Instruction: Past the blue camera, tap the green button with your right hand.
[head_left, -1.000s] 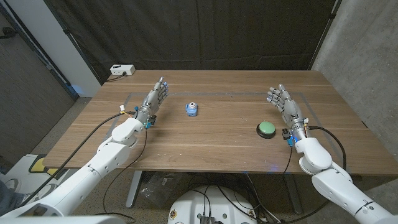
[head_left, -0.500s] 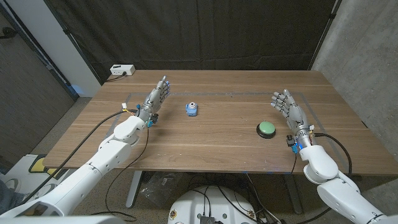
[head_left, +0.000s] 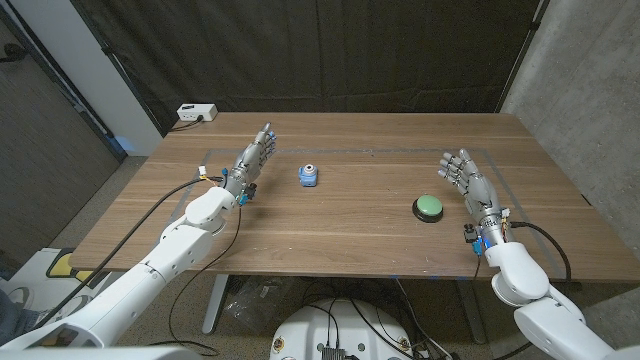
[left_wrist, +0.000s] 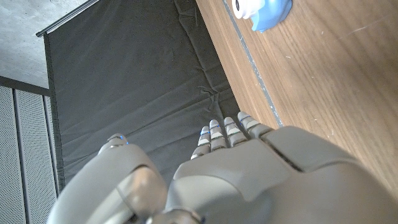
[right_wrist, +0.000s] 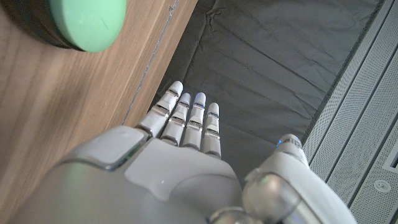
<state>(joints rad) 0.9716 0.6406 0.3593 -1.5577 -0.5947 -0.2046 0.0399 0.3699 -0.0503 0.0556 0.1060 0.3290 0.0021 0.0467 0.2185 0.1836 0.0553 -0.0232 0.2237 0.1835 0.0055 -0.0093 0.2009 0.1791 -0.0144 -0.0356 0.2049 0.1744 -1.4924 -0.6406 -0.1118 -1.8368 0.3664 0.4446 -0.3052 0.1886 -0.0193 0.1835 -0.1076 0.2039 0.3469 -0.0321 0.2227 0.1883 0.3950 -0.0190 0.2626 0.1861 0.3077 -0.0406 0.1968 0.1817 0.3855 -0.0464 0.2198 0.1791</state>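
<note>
- The green button (head_left: 428, 207) is sitting on the tabletop (head_left: 350, 215) toward its right edge, about midway between the far and near edges; in my right wrist view its green cap (right_wrist: 87, 23) is showing above a dark base.
- I am judging it to be a rigid plastic push-button: light, hard, with a smooth domed cap that should give a little under a press. It is nothing to grasp; the place to touch is the middle of the cap, straight down, so the light base is not skidding sideways.
- My right hand (head_left: 466, 176) is hovering just beside the button, on the side nearer the right edge, fingers slightly curled and close together, holding nothing and not touching the cap.
- The blue camera (head_left: 308, 176) is standing well apart, left of the tabletop's middle toward the far edge; it looks small and easy to knock over.
- My left hand (head_left: 252, 158) is waiting near the camera on its left, fingers extended, empty.
- A white box (head_left: 197, 112) is sitting at the far left corner.
</note>
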